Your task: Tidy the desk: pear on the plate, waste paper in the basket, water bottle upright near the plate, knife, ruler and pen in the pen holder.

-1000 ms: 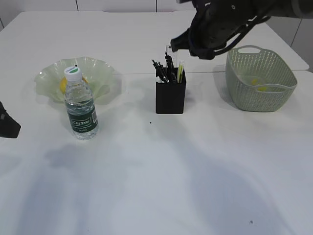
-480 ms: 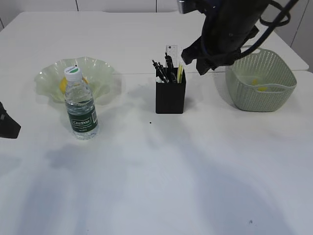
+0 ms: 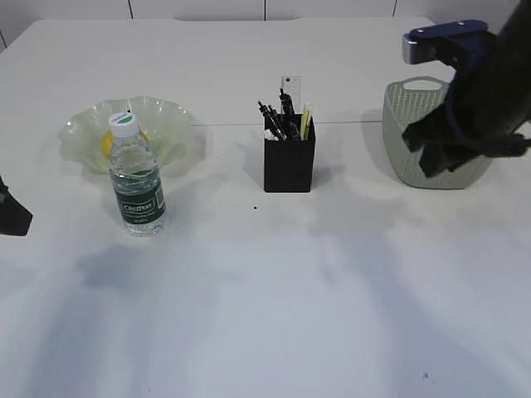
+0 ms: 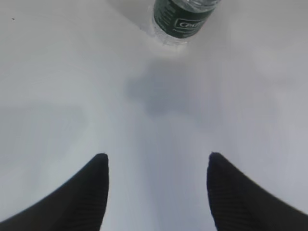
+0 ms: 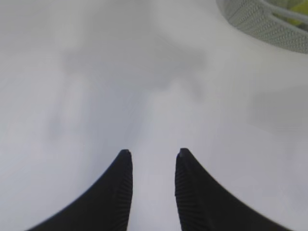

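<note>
The matte black square pen holder (image 3: pixel 289 164) stands mid-table with the clear plastic ruler (image 3: pixel 291 87), dark pens and a slim yellow piece upright inside. The small clear water bottle with the dark green label (image 3: pixel 138 178) is upright just in front of the pale green ruffled plate (image 3: pixel 166 124), where something yellow, likely the pear, shows behind the bottle. A bit of yellow lies in the sage-green perforated basket (image 5: pixel 260 21). Judging by this, the tidying looks finished, so the step is a clean retreat. The right hand (image 5: pixel 151 159), fingers slightly apart and empty, should lift clear of the basket rim; the left hand (image 4: pixel 156 161), wide apart and empty, should keep off the bottle while leaving the plain white table (image 3: pixel 274 282).
</note>
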